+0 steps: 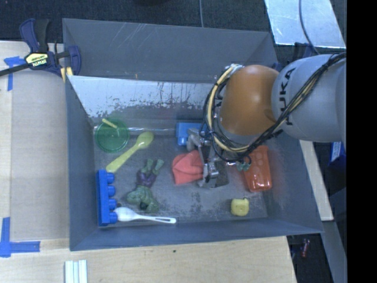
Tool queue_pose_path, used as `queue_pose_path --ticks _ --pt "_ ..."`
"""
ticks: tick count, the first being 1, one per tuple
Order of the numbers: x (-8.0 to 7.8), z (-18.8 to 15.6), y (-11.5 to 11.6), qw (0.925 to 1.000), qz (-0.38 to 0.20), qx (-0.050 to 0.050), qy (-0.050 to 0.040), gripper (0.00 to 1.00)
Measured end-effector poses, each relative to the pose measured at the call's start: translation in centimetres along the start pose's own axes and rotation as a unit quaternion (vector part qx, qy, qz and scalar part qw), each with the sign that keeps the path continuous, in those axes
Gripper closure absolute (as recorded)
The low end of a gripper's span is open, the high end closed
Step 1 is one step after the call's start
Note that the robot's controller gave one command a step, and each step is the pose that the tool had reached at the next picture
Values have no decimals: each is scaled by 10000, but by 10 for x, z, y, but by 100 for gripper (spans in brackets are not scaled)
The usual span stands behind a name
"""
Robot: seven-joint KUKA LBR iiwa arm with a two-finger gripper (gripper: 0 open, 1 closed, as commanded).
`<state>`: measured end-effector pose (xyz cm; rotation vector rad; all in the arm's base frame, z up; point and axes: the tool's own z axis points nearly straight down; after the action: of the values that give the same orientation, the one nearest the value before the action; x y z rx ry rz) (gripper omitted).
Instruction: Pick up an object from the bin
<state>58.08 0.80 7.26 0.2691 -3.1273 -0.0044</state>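
Looking into the bin [177, 236], the gripper [211, 174] sits low near the middle of the floor, right up against the right side of a crumpled red lump [186, 168], with an orange block [258, 171] just beside it toward the right wall. My guess is that spot suits it because the lump has bare floor on its left and front. Can't tell how far the gripper is open or if it has hold of anything; the lump's narrower end points toward the back wall, no clear long axis

Dim; perhaps overhead glare on bin [165, 90]
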Motion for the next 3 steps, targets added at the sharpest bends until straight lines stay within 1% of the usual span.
queue_pose_path --ticks 1,2,3 --pt "12 -125 51 9961 878 -8 -58 100" --pt "12 -125 51 9961 882 -6 -51 100" --pt "23 -121 63 10000 58 3 -63 100"
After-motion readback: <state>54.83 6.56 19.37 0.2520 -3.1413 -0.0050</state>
